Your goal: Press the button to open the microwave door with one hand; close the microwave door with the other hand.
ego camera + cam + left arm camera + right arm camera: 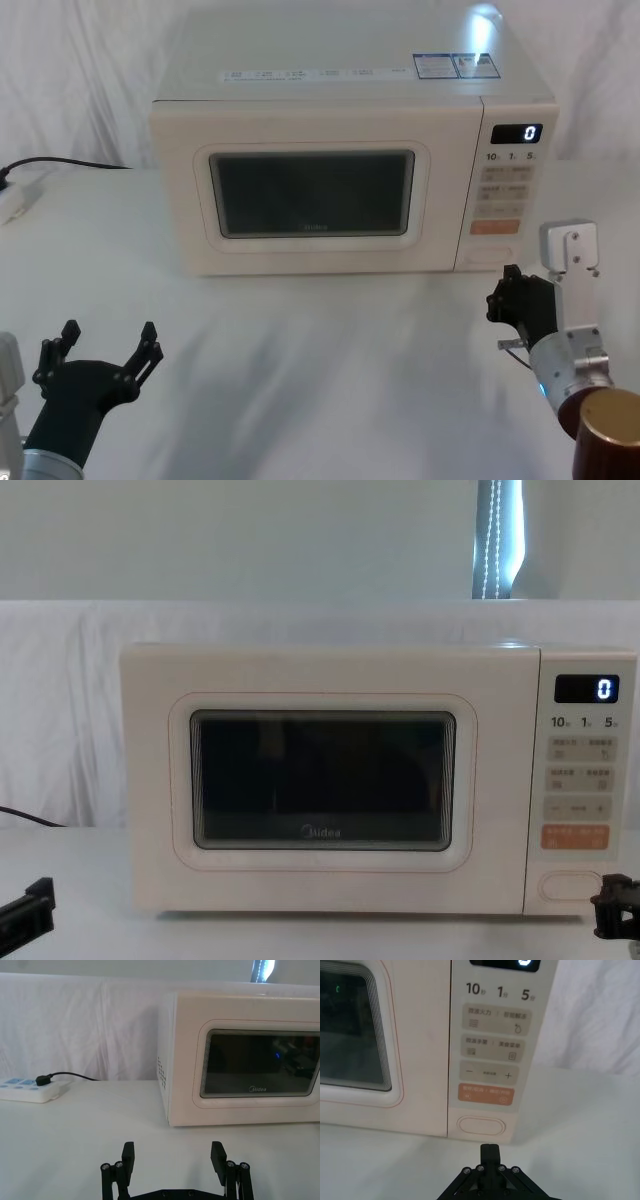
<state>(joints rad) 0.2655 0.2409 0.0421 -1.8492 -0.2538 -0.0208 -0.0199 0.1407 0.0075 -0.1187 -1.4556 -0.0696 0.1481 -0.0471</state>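
The cream microwave stands at the back of the white table with the microwave door (310, 195) (260, 1065) (320, 780) closed. At the bottom of the control panel is the button (487, 254) (481, 1125) (571, 885), a wide cream pill shape under the orange key. My right gripper (508, 296) (490, 1152) (616, 904) is shut, with nothing in it. It hovers just in front of and slightly below the button, a short gap away. My left gripper (106, 343) (172, 1156) is open near the table's front left, well short of the door.
A white power strip (16, 202) (31, 1090) with a black plug and cable lies at the far left of the table (320, 360). White cloth hangs behind the microwave. The display (517, 133) reads 0.
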